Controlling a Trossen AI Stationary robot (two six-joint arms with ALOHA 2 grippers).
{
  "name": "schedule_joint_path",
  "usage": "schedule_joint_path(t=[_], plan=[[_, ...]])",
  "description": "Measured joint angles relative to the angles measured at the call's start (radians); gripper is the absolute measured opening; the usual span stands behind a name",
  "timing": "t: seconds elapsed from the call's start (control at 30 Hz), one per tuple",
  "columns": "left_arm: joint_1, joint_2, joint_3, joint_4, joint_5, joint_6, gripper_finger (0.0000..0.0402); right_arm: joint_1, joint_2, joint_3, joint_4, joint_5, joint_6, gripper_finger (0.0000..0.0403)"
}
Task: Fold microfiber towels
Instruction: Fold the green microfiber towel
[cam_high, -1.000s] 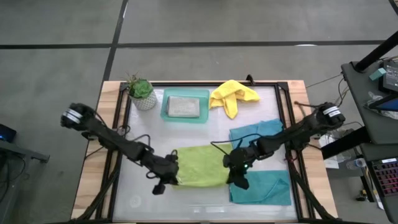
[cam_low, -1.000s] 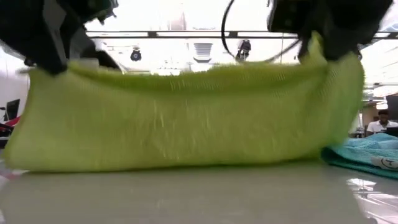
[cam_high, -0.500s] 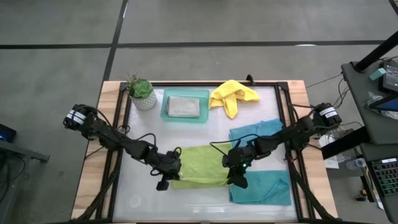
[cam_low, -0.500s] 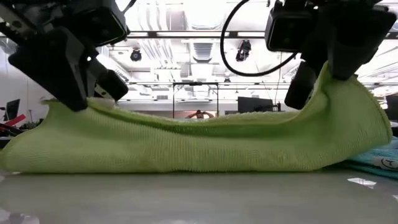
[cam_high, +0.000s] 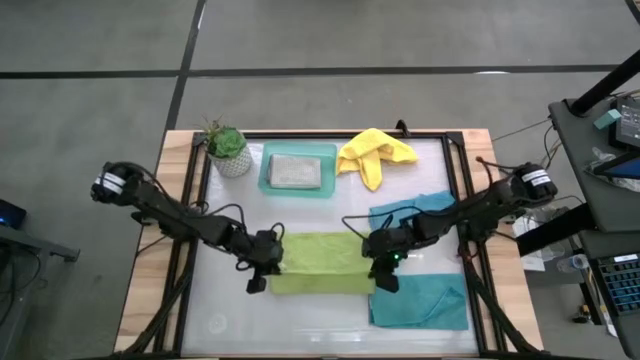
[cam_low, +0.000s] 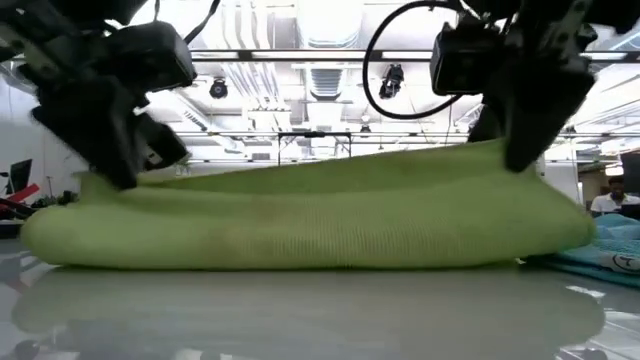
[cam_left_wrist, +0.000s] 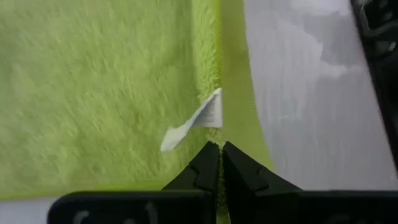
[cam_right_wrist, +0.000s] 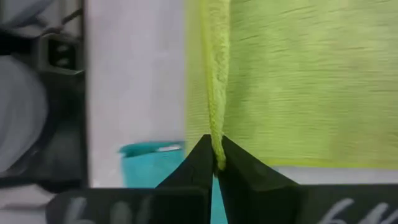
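Fingers of the left gripper are pinched tight on the lime green towel's edge beside its white label; this wrist view suggests the hem is held so the top layer lands square on the lower one

From the right wrist, the right gripper is likewise clenched on the opposite hem, which stands up as a thin ridge between its fingers, a teal towel showing past the edge

The high view puts the lime towel mid-table as a wide, partly folded rectangle, an arm at each end, both reaching low and inward; two teal towels lie to its right, the yellow towel crumpled at the far side, the grey towel in its tray

The low view shows both grippers angled down and still holding the towel's edge a little above the table, so I judge the half-fold nearly laid
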Motion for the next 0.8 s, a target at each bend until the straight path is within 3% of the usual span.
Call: schedule_joint_path(t=[0.47,0.8], plan=[[0.204,-0.007,0.000,-0.048,-0.019,0.142,0.0000,-0.130,-0.005,0.000,-0.187,0.189,-0.052,0.0009],[0.281,0.001,0.000,-0.043,-0.077,0.176,0.0000,-0.155,-0.003,0.000,-0.187,0.246,-0.063,0.0009]])
